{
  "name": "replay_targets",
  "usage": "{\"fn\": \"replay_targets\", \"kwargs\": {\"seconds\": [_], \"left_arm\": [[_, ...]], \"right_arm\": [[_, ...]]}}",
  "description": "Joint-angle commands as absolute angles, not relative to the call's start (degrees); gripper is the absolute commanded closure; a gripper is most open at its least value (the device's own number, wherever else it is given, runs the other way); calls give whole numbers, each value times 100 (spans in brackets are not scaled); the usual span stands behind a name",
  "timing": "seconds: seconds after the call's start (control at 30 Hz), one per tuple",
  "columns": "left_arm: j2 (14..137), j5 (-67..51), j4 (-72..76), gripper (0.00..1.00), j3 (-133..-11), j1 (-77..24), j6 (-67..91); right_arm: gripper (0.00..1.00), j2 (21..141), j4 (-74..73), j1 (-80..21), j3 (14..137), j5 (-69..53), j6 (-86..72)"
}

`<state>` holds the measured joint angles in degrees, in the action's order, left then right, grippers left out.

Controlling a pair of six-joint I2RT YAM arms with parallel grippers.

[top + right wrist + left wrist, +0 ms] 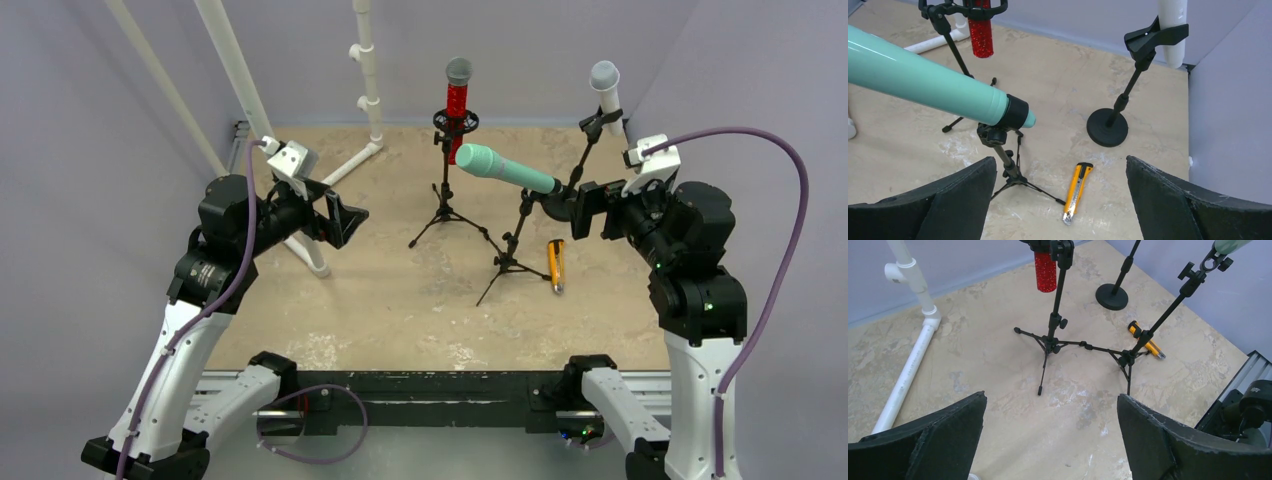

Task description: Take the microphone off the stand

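Teal cylindrical microphone (pixel 505 169) slants upper left to lower right, tail end just beside the spread right claw (pixel 588 210); spread left claw (pixel 342 218) well apart, frame left.

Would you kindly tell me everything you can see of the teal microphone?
The teal microphone has a smooth, glossy, plastic-looking body, a rounded textured head of the same colour and a black collar at its tail. It sits tilted, head higher, clipped near the tail into a black tripod stand right of the scene's centre. The open right end effector is close to its tail, not touching it.
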<state>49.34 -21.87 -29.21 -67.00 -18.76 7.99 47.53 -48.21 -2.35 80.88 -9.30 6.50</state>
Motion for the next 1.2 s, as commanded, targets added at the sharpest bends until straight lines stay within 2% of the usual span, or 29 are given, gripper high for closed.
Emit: {"fn": "replay_targets", "kwargs": {"seconds": [0.0, 0.4, 0.53, 0.83, 1.17], "left_arm": [[4922, -2309, -2669, 0, -6732, -1828, 880], [4983, -2363, -3017, 0, -6954, -1813, 635], [5068, -2504, -3308, 0, -7225, -1786, 573], [5219, -3008, -3250, 0, -7196, -1784, 474], [5200, -3419, -3014, 0, -6920, -1850, 131]], "right_arm": [[2, 4715, -4592, -259, 8118, -757, 703], [2, 4885, -4977, -255, 8565, -1445, 993], [2, 4964, -5655, -256, 9050, -2346, 2195], [2, 5425, -6330, -281, 9560, -3556, 3141], [7, 5423, -5911, -333, 8887, -3947, 3106]]}}
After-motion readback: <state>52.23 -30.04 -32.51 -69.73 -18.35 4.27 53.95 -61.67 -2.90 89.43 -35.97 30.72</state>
